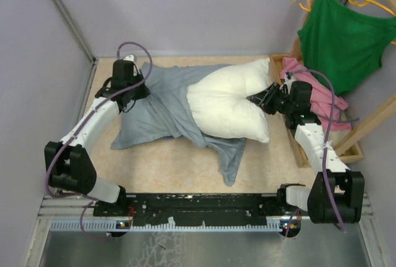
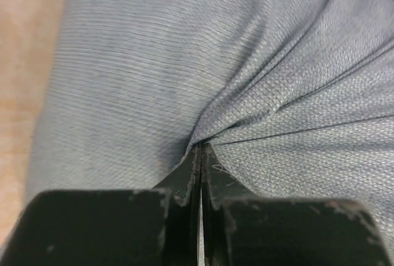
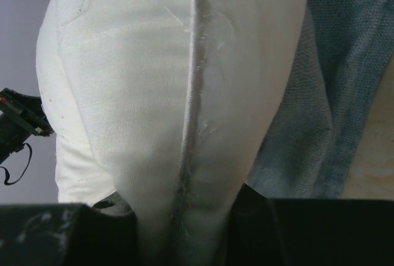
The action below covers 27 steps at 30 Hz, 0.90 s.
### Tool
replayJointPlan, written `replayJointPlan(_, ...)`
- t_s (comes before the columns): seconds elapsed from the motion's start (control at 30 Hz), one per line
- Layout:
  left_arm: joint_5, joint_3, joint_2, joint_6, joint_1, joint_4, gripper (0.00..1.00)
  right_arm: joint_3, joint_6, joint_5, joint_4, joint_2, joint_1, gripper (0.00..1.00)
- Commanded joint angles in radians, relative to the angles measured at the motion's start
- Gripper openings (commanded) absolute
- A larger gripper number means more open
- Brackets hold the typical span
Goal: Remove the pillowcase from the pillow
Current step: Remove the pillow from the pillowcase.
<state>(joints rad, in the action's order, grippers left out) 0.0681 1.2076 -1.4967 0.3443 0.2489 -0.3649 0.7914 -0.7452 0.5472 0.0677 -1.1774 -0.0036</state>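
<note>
The white pillow (image 1: 229,103) lies across the table, its right part bare, its left part still inside the grey-blue pillowcase (image 1: 158,109). My left gripper (image 1: 141,88) is shut on a pinch of the pillowcase's closed left end; in the left wrist view the cloth (image 2: 234,75) puckers into the closed jaws of the left gripper (image 2: 202,152). My right gripper (image 1: 258,99) is shut on the pillow's right edge; the right wrist view shows the pillow's seam (image 3: 191,112) squeezed between the fingers, with pillowcase cloth (image 3: 332,93) to the right.
A loose flap of the pillowcase (image 1: 230,156) trails toward the near edge. A wooden box (image 1: 297,149) with a pink garment (image 1: 322,94) stands at the right, a green tank top (image 1: 343,38) hanging above it. Walls close in at the back and left.
</note>
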Motion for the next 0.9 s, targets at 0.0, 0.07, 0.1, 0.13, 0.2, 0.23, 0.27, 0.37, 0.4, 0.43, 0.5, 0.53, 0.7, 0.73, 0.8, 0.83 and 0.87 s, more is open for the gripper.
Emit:
replayJointPlan(0.0, 0.163, 0.001, 0.059, -0.030, -0.113, -0.142, 0.00, 0.075, -0.023, -0.081, -0.091, -0.027, -0.064, 0.00)
replayJointPlan(0.07, 0.071, 0.029, 0.075, -0.084, -0.110, -0.130, 0.23, 0.075, -0.021, -0.089, -0.089, -0.054, -0.047, 0.00)
replayJointPlan(0.1, 0.009, 0.037, 0.085, -0.090, -0.107, -0.113, 0.68, 0.079, -0.012, -0.102, -0.080, -0.063, -0.028, 0.00)
replayJointPlan(0.13, -0.031, 0.041, 0.098, -0.094, -0.088, -0.084, 0.94, 0.083, -0.002, -0.119, -0.075, -0.069, -0.004, 0.00)
replayJointPlan(0.2, -0.060, 0.039, 0.126, -0.100, -0.049, -0.003, 1.00, 0.094, 0.019, -0.151, -0.067, -0.083, 0.054, 0.00)
replayJointPlan(0.23, -0.067, 0.032, 0.138, -0.099, -0.037, 0.045, 1.00, 0.101, 0.027, -0.159, -0.067, -0.092, 0.080, 0.00)
replayJointPlan(0.27, -0.077, 0.026, 0.146, -0.088, -0.034, 0.089, 1.00, 0.105, 0.038, -0.164, -0.069, -0.101, 0.104, 0.00)
replayJointPlan(0.37, -0.136, 0.087, 0.099, -0.068, -0.031, 0.148, 1.00, 0.123, 0.062, -0.152, -0.078, -0.129, 0.161, 0.00)
replayJointPlan(0.4, -0.163, 0.125, 0.064, -0.073, -0.021, 0.148, 1.00, 0.132, 0.072, -0.146, -0.073, -0.139, 0.174, 0.00)
replayJointPlan(0.43, -0.180, 0.172, 0.026, -0.094, -0.001, 0.145, 1.00, 0.140, 0.082, -0.142, -0.068, -0.149, 0.185, 0.00)
replayJointPlan(0.5, -0.144, 0.262, -0.054, -0.159, 0.076, 0.145, 1.00, 0.147, 0.098, -0.132, -0.061, -0.161, 0.203, 0.00)
replayJointPlan(0.53, -0.109, 0.303, -0.097, -0.192, 0.122, 0.146, 1.00, 0.145, 0.101, -0.128, -0.064, -0.163, 0.207, 0.00)
replayJointPlan(0.7, -0.106, 0.503, -0.310, -0.252, 0.239, 0.129, 1.00, 0.146, 0.101, -0.113, -0.061, -0.147, 0.208, 0.00)
replayJointPlan(0.73, -0.128, 0.532, -0.345, -0.262, 0.244, 0.124, 1.00, 0.145, 0.102, -0.110, -0.061, -0.142, 0.209, 0.00)
replayJointPlan(0.8, -0.164, 0.571, -0.413, -0.278, 0.248, 0.110, 0.98, 0.146, 0.113, -0.110, -0.049, -0.134, 0.209, 0.00)
replayJointPlan(0.83, -0.175, 0.580, -0.428, -0.282, 0.249, 0.105, 0.93, 0.147, 0.116, -0.109, -0.044, -0.131, 0.208, 0.00)
replayJointPlan(0.87, -0.178, 0.584, -0.449, -0.287, 0.250, 0.095, 0.87, 0.145, 0.116, -0.106, -0.037, -0.127, 0.209, 0.00)
